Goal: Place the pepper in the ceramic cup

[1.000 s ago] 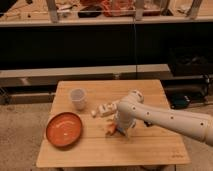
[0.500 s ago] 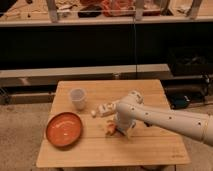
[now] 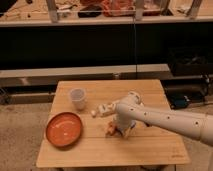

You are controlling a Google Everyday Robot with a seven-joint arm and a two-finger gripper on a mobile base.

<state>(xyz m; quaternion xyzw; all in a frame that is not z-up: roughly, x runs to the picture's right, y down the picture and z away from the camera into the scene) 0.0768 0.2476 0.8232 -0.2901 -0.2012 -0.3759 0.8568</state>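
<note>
Pale wooden square table (image 3: 150, 145) fills the lower half of the camera view, standing on a speckled floor in front of a dark shelving unit (image 3: 100, 45). Small pale white handleless ceramic cup (image 3: 77, 98) stands upright toward the table's 10 o'clock area, mouth up. Round orange-red plate (image 3: 64, 129) lies flat at the table's 8 o'clock edge, just beside and below the cup, not touching it. White robot arm (image 3: 170, 119) enters from 3 o'clock and reaches across to the table's centre. Gripper (image 3: 116, 128) points down at the tabletop near centre, at 4 o'clock from the cup and 3 o'clock from the plate. Slim orange pepper (image 3: 111, 130) shows only as an orange patch at the gripper's tip, low against the wood; the finger state cannot be made out, nor whether the pepper is pinched or merely lying beside the tip. Pepper sits well apart from the cup.
</note>
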